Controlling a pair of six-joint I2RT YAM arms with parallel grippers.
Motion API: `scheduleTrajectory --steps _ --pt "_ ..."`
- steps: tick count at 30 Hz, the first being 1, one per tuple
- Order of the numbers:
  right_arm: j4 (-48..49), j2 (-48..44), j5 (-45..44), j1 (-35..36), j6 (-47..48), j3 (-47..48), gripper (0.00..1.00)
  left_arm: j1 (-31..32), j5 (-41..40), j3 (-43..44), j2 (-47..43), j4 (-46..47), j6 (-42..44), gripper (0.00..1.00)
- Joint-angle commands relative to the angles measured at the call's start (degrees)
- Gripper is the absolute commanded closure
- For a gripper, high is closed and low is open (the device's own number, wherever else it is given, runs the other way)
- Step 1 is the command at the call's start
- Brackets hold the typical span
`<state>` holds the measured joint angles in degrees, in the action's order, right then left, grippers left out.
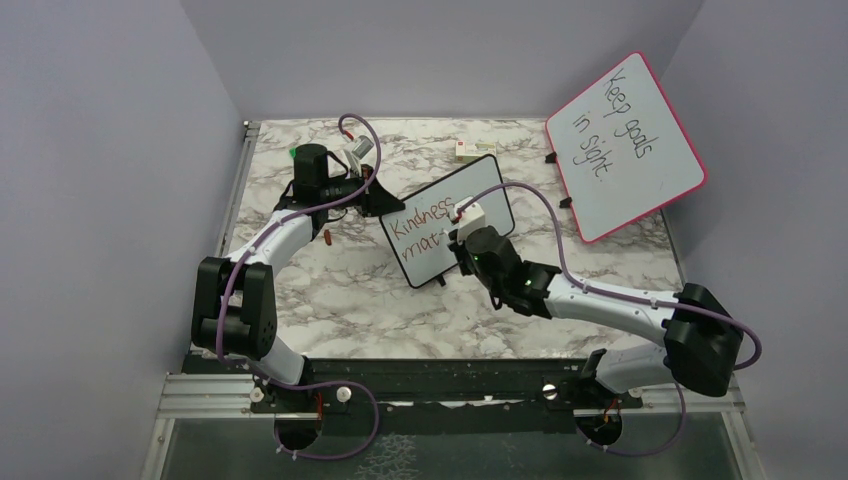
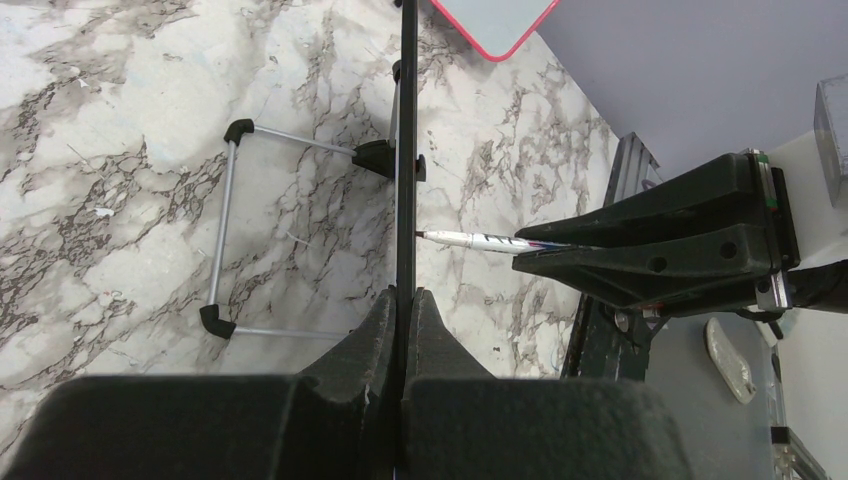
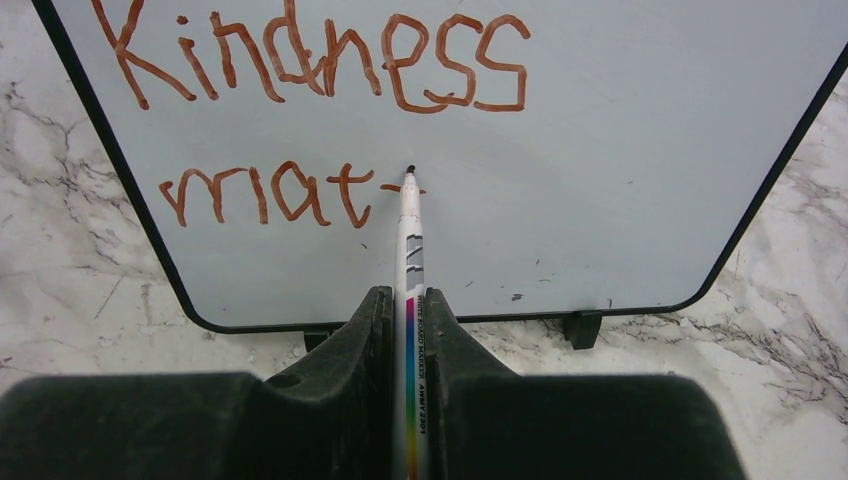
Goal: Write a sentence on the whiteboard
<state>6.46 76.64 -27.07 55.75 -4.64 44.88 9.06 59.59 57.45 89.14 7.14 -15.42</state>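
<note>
My right hand [image 3: 408, 300] is clamped on the marker [image 3: 411, 235], its tip at the second "t" of the sentence [image 3: 300, 195] on the whiteboard [image 3: 620, 150], which stands midway on the bench [image 1: 340, 290]. My left hand [image 2: 405, 305] pinches its edge. Pressing too hard could skid the board in that thin pinch and smear the stroke. From above, my right hand hides the line's end, and my left wrist sees the board only edge-on.

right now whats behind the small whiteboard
A silver wire stand with black corner feet extends from the whiteboard at the back, resting on the marble table. The left end effector clamps the board's edge. The board's back face is edge-on, so unseen.
</note>
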Motion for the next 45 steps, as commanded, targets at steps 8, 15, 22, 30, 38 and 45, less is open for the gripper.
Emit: scheduleTrajectory --steps 8,15,22,30,38,45 --pt "-1.7 0.9 1.8 -0.2 -0.5 1.5 0.99 0.1 -1.0 -0.1 0.0 -4.1 1.0 1.0" --pt "-4.0 0.4 3.0 -0.2 -1.3 0.7 0.99 0.1 -1.0 -0.1 0.1 -4.1 1.0 1.0" --pt "-5.5 0.2 3.1 -0.2 -2.0 -0.1 0.99 0.1 -1.0 -0.1 0.0 -4.2 0.9 1.0" --pt "-6.0 -0.1 0.7 -0.2 -1.7 -0.7 0.99 0.1 -1.1 -0.1 0.0 -4.2 0.9 1.0" --pt "-6.3 -0.4 0.7 -0.2 -1.3 -0.6 0.99 0.1 -1.0 -0.1 0.0 -4.1 0.9 1.0" --pt "-6.2 -0.6 -0.8 -0.2 -1.2 -0.9 0.99 0.0 -1.1 -0.1 0.0 -4.2 1.0 1.0"
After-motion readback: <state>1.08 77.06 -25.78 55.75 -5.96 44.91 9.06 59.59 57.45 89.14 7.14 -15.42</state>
